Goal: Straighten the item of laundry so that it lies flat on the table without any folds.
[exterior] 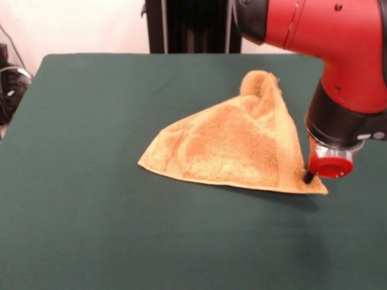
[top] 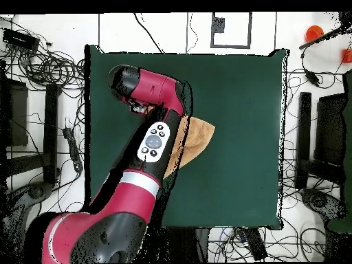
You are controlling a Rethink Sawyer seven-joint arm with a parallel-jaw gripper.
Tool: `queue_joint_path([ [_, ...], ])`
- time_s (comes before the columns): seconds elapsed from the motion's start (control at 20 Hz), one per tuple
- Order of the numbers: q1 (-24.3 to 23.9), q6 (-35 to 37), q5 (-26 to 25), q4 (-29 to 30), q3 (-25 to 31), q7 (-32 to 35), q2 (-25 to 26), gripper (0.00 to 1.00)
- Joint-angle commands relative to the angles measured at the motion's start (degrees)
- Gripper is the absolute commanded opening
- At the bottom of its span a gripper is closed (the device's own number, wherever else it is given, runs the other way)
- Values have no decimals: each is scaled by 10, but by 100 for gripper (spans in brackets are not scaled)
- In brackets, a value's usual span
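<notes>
Towel: golden tan terry towel [exterior: 233, 148] lies on the green bench [exterior: 91, 181], folded over into a rough triangle, right of the bench's middle in the front view and closer to the far edge than the near one.
Shape: long straight edge faces the near edge of the bench; one point reaches left, one sits under the arm at right; the top is bunched into a raised hump toward the far edge.
Surface: fluffy pile in the middle, a smoother paler band along the right slope.
Tool: tool [exterior: 308, 177] is down at the towel's right-hand corner, a dark tip touching or just above the cloth beneath the red wrist cap; it is closed, but cannot tell whether it is gripping the corner.
Overhead: the arm [top: 155, 144] crosses over most of the towel; only a brown wedge shows beside it.
Progress: judged early. The towel is still doubled, with a clear fold and a standing hump; only the broad near part reads as flat.
Left to do: likely draw the folded layer open, settle the hump, smooth out to a square.
Risk: the pile may cling and drag the whole towel along.
</notes>
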Motion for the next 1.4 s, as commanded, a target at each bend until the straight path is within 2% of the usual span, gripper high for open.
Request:
queue_joint_path([
  [0.05,-7,55,31,-59,15,223,38,0],
  [0.8,-21,86,42,-165,-17,287,98,0],
  [1.4,-32,125,62,-213,-49,309,111,0],
])
